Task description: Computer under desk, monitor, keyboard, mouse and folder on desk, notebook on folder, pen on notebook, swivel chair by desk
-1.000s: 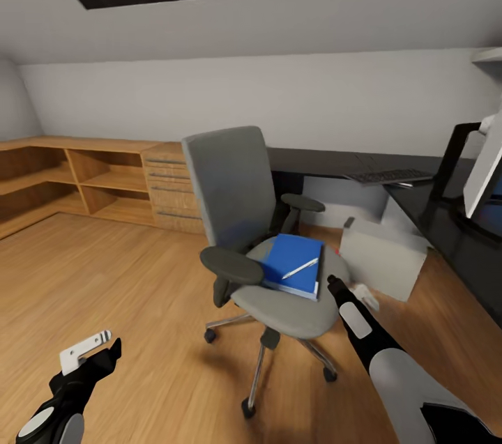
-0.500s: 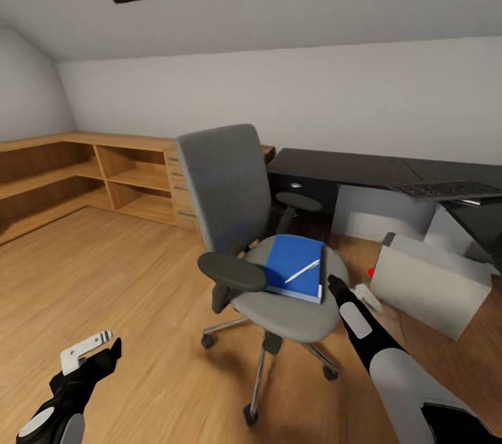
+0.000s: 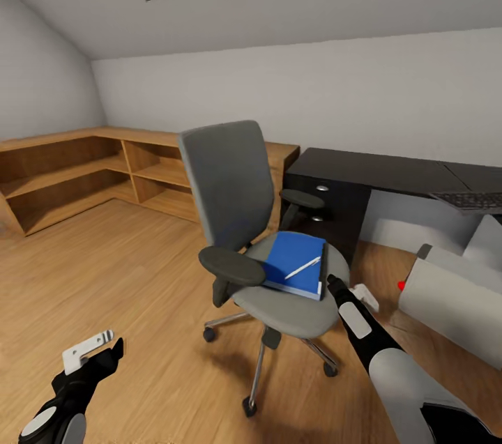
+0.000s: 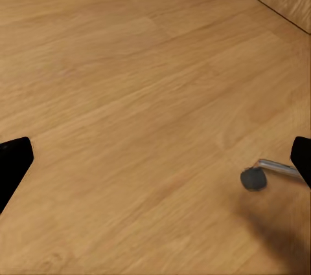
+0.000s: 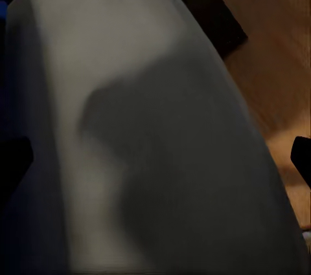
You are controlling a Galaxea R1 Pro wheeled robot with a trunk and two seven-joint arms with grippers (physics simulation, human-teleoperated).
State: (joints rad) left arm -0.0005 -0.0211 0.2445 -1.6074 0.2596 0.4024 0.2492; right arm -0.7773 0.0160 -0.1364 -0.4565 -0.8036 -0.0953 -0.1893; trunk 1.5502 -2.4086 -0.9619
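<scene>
The grey swivel chair (image 3: 230, 186) stands in the middle of the head view. On its seat lies a blue stack (image 3: 293, 263) with a white pen (image 3: 301, 268) on top; I cannot tell folder from notebook. My right gripper (image 3: 351, 291) is open at the seat's right edge, and in the right wrist view its fingertips (image 5: 13, 158) flank the grey seat (image 5: 162, 126) close up. My left gripper (image 3: 97, 350) hangs open low over the floor, away from the chair. The black desk (image 3: 376, 171) holds the keyboard (image 3: 474, 201). The grey computer (image 3: 453, 294) lies tilted on the floor.
Wooden shelves (image 3: 77, 172) run along the left wall and meet the desk's drawer end (image 3: 321, 207). Wood floor (image 3: 125, 277) stretches open to the chair's left. One chair caster (image 4: 253, 178) shows past my open left gripper (image 4: 155, 165).
The view has swung left: desk, keyboard and computer slid right in the picture, and the monitor left it. The chair kept its place beside my right gripper, turning along with me.
</scene>
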